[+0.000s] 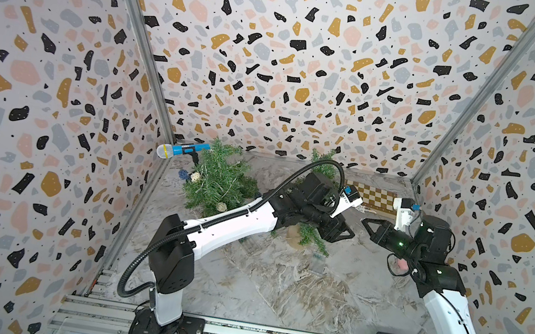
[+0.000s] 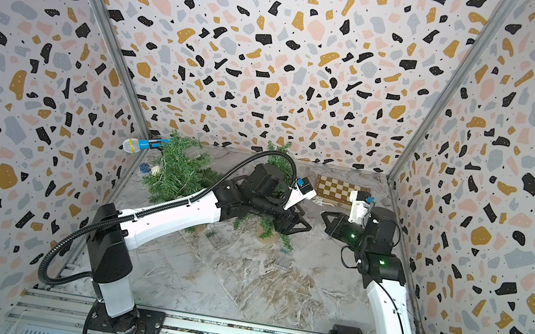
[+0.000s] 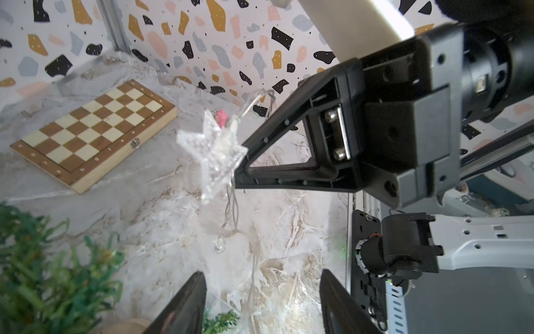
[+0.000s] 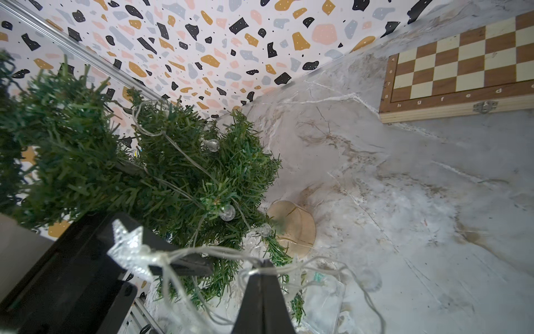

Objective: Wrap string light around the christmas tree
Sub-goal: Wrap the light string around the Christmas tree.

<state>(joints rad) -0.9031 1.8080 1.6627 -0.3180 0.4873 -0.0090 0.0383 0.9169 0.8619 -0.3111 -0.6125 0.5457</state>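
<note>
The right gripper (image 4: 262, 262) is pressed together on the clear wire of the string light (image 4: 227, 213). It grips just beside the light's 1 star (image 3: 212, 153), which hangs at the jaw tips in mid-frame of the left wrist view. The left gripper (image 3: 263, 273) has its jaws apart with nothing between them. In both top views it faces the right gripper tip to tip, near but not touching, right of centre.

The christmas tree (image 4: 185, 170) stands on a round wooden base (image 4: 297, 228) at centre frame, with wire and 3 round bulbs draped through its branches. In the top views the left arm (image 1: 235, 221) crosses in front of the tree and hides most of it.

A clear plastic box (image 4: 320, 295) lies on the marble table (image 1: 275, 287) beside the base. A 2nd, bushier tree (image 1: 215, 181) sits left of centre, with a blue microphone (image 1: 180, 151) at its upper left. A chessboard (image 1: 375, 195) lies flat at the far right corner.
</note>
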